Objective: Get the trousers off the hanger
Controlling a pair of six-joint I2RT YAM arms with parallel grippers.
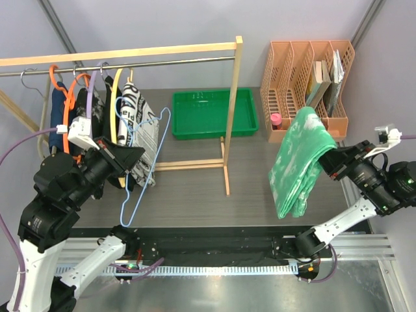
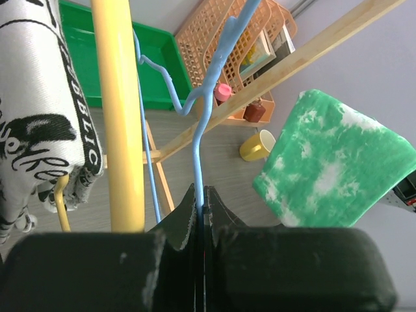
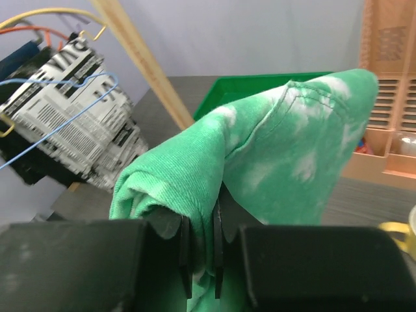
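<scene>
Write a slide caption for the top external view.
Left gripper holds the bare blue hanger; right gripper holds the trousers aside.

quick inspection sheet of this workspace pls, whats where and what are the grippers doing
surface: dark grey table with a wooden clothes rail standing on it
job's things: trousers off the hanger, hanging in the air; the hanger is bare and not on the rail
clutter: green tray, orange file rack, newspaper-print garment and orange hanger on the rail, yellow mug
grippers: left gripper shut on the hanger wire; right gripper shut on the trousers
cables: purple cable loops beside the left arm
surroundings: plain pale walls, nothing else seen
</scene>
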